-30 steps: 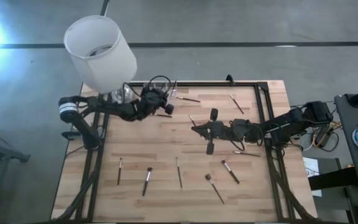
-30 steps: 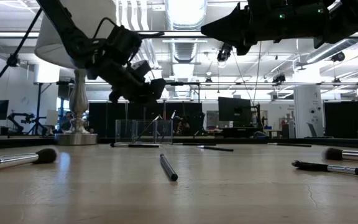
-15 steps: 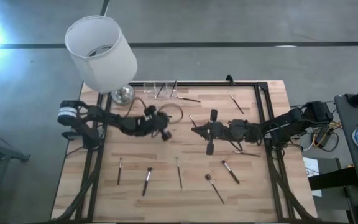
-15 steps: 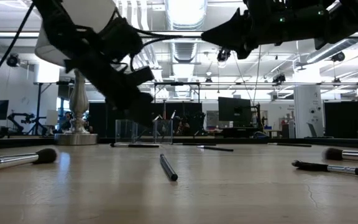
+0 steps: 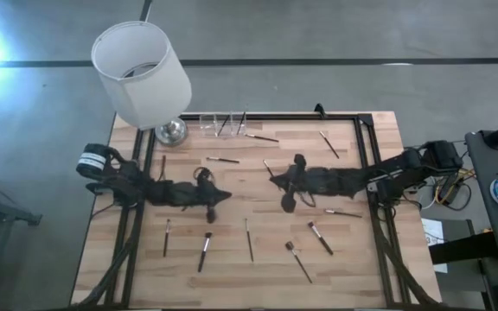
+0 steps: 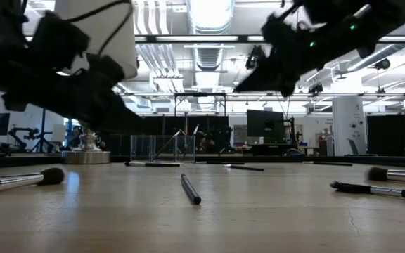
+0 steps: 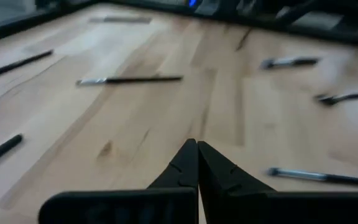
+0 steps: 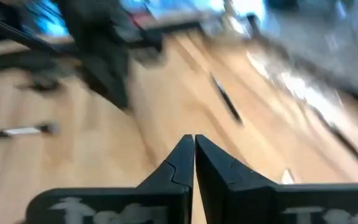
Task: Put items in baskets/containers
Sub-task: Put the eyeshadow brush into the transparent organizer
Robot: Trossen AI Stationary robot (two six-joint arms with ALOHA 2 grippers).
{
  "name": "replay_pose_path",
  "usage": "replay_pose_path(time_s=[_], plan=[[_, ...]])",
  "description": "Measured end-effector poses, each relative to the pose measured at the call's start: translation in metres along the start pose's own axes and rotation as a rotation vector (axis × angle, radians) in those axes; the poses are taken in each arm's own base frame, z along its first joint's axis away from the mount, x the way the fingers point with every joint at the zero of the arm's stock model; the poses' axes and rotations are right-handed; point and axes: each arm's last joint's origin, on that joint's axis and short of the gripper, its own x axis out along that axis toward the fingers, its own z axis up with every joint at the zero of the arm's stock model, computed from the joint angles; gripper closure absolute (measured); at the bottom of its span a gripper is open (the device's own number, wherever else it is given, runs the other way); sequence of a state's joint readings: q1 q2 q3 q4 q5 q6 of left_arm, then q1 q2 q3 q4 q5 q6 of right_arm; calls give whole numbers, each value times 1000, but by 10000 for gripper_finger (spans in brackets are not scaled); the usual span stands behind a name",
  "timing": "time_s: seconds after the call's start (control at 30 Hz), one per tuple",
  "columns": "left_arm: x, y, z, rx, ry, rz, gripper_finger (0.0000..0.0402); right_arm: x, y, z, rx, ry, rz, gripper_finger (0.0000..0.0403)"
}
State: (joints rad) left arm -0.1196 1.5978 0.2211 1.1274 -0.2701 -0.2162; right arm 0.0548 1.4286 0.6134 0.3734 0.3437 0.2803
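Observation:
Thin makeup brushes lie scattered flat on the wooden table (image 5: pixel 353 173): one (image 5: pixel 223 160) toward the far side, one (image 5: pixel 249 239) and one (image 5: pixel 204 250) near the front. The clear holder (image 5: pixel 223 123) stands at the far edge with a few brushes leaning in it. My left gripper (image 5: pixel 228 195) is shut and holds nothing, hovering over bare wood left of the table's middle. My right gripper (image 5: pixel 274 178) is also shut and holds nothing, just right of the middle beside a short brush (image 5: pixel 268 167). The left wrist view shows shut tips (image 7: pixel 197 144) above the wood.
A tall lamp with a white shade (image 5: pixel 141 73) and a silver base (image 5: pixel 171 131) stands at the far left corner, next to the holder. More brushes lie near the front right (image 5: pixel 320 237) and far right (image 5: pixel 328 144). The two grippers are close together mid-table.
My left gripper has drawn back from the clear holder at the far edge toward the table's middle and near side, coming down lower over the wood. My right arm has tipped downward, its gripper staying about mid-table. No brush has moved.

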Motion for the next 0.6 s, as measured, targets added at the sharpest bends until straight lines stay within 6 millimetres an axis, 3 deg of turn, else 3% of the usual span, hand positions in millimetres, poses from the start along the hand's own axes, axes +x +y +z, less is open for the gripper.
replay_pose_path(time_s=[0.3, 0.6], plan=[[-32, 11, -11, -21, -84, -35, 401, 47, -39, 5, 126, 333, -254, 314], [-43, 14, -10, -23, -91, -36, 401, 104, -68, 5, 234, 498, -249, 277]])
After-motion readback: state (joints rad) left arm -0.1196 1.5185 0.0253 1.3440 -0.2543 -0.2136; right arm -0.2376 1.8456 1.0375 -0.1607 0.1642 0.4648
